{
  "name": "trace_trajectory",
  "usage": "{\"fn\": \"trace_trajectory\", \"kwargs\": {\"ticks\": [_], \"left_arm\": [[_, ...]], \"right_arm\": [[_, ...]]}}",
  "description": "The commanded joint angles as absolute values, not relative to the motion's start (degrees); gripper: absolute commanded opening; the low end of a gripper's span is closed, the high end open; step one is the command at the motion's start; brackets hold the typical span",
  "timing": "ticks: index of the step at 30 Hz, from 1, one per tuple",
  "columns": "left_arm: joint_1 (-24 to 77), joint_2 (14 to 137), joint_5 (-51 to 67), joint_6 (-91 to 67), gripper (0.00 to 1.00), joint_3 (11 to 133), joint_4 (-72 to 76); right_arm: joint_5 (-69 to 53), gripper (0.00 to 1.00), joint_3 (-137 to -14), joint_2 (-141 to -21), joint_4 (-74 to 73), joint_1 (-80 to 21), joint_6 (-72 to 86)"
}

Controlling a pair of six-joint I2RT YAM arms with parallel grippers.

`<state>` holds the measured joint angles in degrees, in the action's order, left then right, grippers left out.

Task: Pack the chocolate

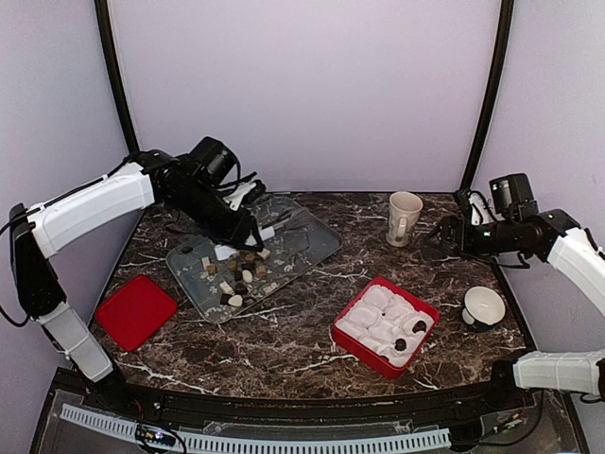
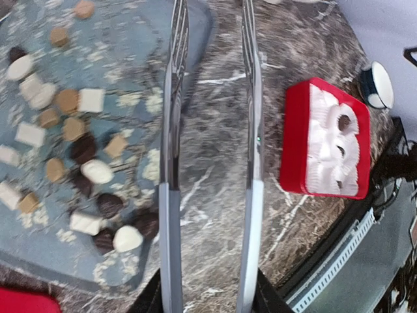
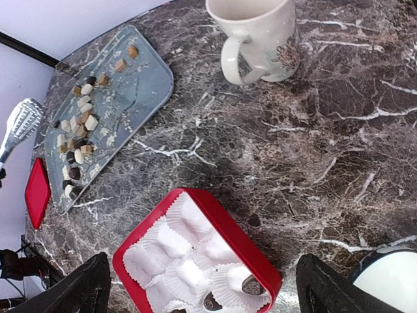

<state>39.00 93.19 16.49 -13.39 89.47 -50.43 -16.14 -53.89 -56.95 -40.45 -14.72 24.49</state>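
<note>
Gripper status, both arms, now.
Left gripper: partly open, nothing between its fingers, above the tray edge.
Right gripper: wide open, empty, near the red box.

Lab rig: curtained marble tabletop (image 1: pixel 284 350)

Both arms: white shell links with black joints and black wrist housings. Left arm (image 1: pixel 90 210) has thin black cables looping along the forearm and around the wrist, with a round black camera body on top. Left end effector (image 2: pixel 210 163) carries two long, slim silvery blades, ribbed near the tips, paler grey at the roots. Right arm (image 1: pixel 558 241) has a boxy black camera at the wrist, possibly with a small green light, hard to tell. Right end effector (image 3: pixel 202 287) shows only two black finger stubs.
</note>
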Motion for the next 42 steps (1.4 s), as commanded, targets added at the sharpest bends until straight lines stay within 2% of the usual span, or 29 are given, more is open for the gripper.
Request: {"fn": "trace_trajectory", "kwargs": {"ticks": [1, 10, 19, 33, 42], "left_arm": [[30.32, 87.97, 12.41, -13.81, 0.36, 85.54, -55.08], [18.42, 87.05, 7.11, -14.33, 0.37, 80.19, -57.19], [17.24, 92.04, 4.14, -13.0, 0.39, 79.24, -56.39], [17.27, 97.41, 6.07, -11.64, 0.39, 77.61, -53.88], [17.22, 97.98, 3.17, -10.16, 0.3, 77.32, -53.94]], "right_arm": [[-13.61, 1.0, -56.16, -61.61, -43.04, -14.04, 24.64], [-12.37, 1.0, -57.45, -64.04, -43.74, -13.9, 25.47], [-14.51, 1.0, -55.62, -61.93, -43.05, -13.89, 24.84], [-19.74, 1.0, -54.55, -61.61, -41.93, -13.89, 25.45], [-20.7, 1.0, -54.17, -62.08, -40.93, -13.89, 26.45]]}}
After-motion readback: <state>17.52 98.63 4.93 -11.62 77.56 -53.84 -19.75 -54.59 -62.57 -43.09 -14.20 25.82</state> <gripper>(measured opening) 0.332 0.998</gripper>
